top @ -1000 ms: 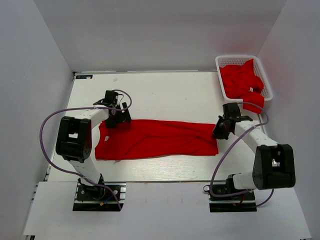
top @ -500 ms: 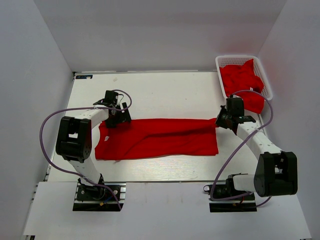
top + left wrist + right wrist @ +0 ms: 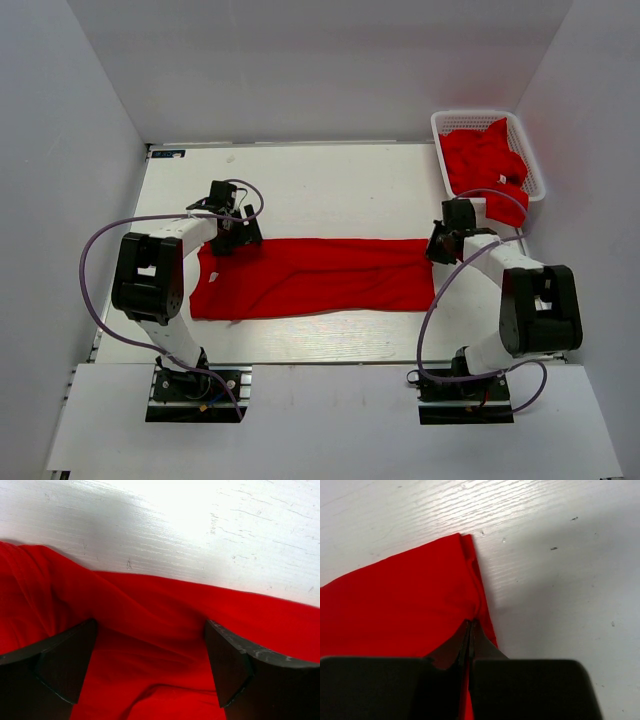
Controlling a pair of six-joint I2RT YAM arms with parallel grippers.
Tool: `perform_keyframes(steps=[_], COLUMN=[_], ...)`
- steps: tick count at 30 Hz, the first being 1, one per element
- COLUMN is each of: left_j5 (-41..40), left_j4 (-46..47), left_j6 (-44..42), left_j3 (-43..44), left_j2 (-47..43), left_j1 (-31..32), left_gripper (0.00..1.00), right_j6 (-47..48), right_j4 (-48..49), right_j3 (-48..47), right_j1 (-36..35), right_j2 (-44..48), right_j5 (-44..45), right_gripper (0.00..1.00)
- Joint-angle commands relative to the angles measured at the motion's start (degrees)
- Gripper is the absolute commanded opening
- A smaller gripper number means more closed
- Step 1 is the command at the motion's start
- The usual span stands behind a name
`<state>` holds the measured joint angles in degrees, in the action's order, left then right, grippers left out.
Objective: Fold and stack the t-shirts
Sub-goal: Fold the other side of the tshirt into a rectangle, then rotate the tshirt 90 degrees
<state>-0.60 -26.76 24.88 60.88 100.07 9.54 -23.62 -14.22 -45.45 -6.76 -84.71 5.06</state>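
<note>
One red t-shirt (image 3: 320, 275) lies flat on the white table (image 3: 330, 190), folded into a long band running left to right. My left gripper (image 3: 238, 237) is at its far left edge. In the left wrist view it (image 3: 147, 665) is open, with its fingers (image 3: 65, 665) set down on either side of a rumple of the red cloth (image 3: 165, 610). My right gripper (image 3: 438, 248) is at the shirt's far right corner. In the right wrist view it (image 3: 471, 625) is shut on the shirt's edge (image 3: 395, 605). More red t-shirts (image 3: 485, 165) are heaped in the basket.
The white lattice basket (image 3: 470, 115) stands at the back right corner of the table, one shirt hanging over its near rim. White walls enclose the table on the left, back and right. Purple cables loop beside both arms.
My right arm has shifted: the wrist went towards the far side and came back to the shirt's right corner. The shirt's far right corner was drawn slightly outward. The left arm has not moved.
</note>
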Motion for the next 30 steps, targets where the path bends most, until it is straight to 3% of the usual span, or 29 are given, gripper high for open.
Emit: perform_keyframes(steps=[1,2,6,10,13,17,21,25,27,28,30], left_j5=[-2.12,-2.12,-2.12,-2.12,-2.12,-2.12,-1.60,-1.07,-1.07,-1.07,-0.29], left_j4=[-2.06,-2.06,-2.06,-2.06,-2.06,-2.06,-2.06,-2.06,-2.06,-2.06,-1.46], left_j6=[-0.71,-0.71,-0.71,-0.71,-0.71,-0.71,-0.71,-0.71,-0.71,-0.71,-0.71], left_j3=[0.82,0.82,0.82,1.87,2.48,2.49,3.01,3.01,4.15,4.77,6.26], left_j2=[1.35,1.35,1.35,1.35,1.35,1.35,1.35,2.49,3.37,3.98,7.14], left_j1=[-0.40,-0.40,-0.40,-0.40,-0.40,-0.40,-0.40,-0.40,-0.40,-0.40,-0.40], left_gripper=[1.00,1.00,1.00,1.00,1.00,1.00,1.00,1.00,1.00,1.00,1.00], right_j6=[-1.08,-0.82,-0.73,-0.03,0.94,2.78,2.96,1.64,1.03,0.33,0.24], right_j4=[2.35,2.27,0.16,-1.34,-1.16,-0.73,1.73,2.26,2.18,2.18,1.83], right_j3=[-0.78,-0.95,-3.67,-5.00,-5.96,-6.32,-5.79,-6.14,-6.40,-6.14,-5.70], right_j1=[0.26,0.09,0.17,0.00,-0.09,-0.62,-1.50,-1.76,-1.85,-1.59,-1.59], right_j2=[-1.77,-1.95,-2.92,-0.64,2.17,3.93,1.49,-3.00,-5.01,-5.46,-6.78], right_j5=[4.87,6.00,7.69,6.81,5.41,-3.88,-13.30,-15.43,-15.87,-16.04,-15.96], right_gripper=[0.00,0.00,0.29,0.48,0.52,0.54,0.54,0.57,0.65,0.78,0.90])
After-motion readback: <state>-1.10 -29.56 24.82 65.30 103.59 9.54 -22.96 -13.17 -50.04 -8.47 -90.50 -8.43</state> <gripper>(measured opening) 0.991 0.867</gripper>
